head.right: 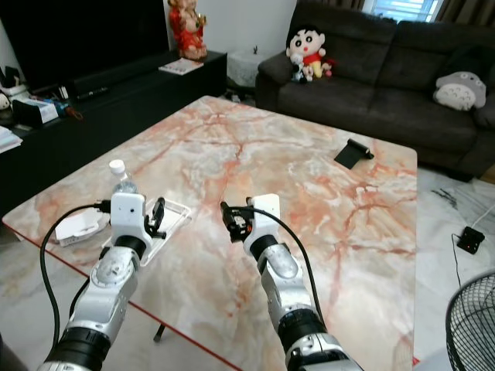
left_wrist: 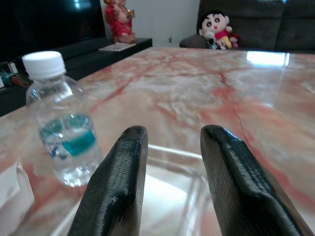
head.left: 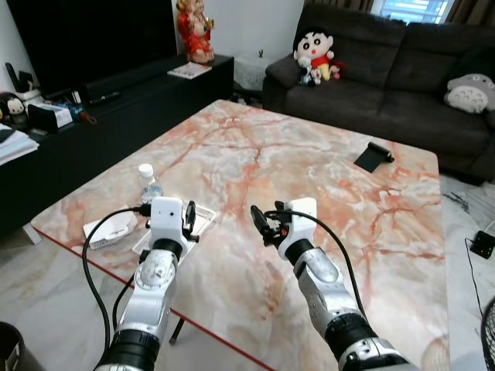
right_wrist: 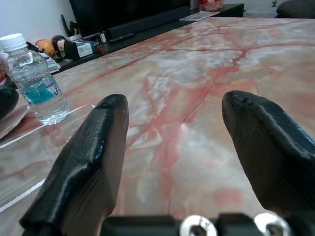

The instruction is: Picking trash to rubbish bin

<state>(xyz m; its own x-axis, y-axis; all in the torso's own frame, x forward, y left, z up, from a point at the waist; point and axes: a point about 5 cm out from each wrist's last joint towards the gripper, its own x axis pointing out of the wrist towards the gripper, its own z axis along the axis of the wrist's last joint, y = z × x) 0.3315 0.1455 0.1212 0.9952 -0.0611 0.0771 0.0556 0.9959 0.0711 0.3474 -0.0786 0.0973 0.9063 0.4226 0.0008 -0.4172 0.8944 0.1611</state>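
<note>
A small clear water bottle [head.left: 148, 182] with a white cap and a teal label stands upright near the left corner of the marble table [head.left: 309, 178]. Next to it lie a clear plastic tray [head.left: 205, 220] and a white crumpled packet [head.left: 108, 229]. My left gripper [head.left: 189, 216] hovers low over the tray, open, with the bottle [left_wrist: 59, 123] just beyond its fingers [left_wrist: 128, 162]. My right gripper [head.left: 261, 220] is held over bare table beside the tray, open wide with nothing between its fingers [right_wrist: 98, 147].
A black flat object [head.left: 373, 157] lies on the far side of the table. A dark sofa [head.left: 387, 77] with plush toys stands behind, and a black TV console [head.left: 116, 100] on the left. A dark round container [head.left: 11, 348] sits on the floor at bottom left, a fan [head.right: 468, 325] at bottom right.
</note>
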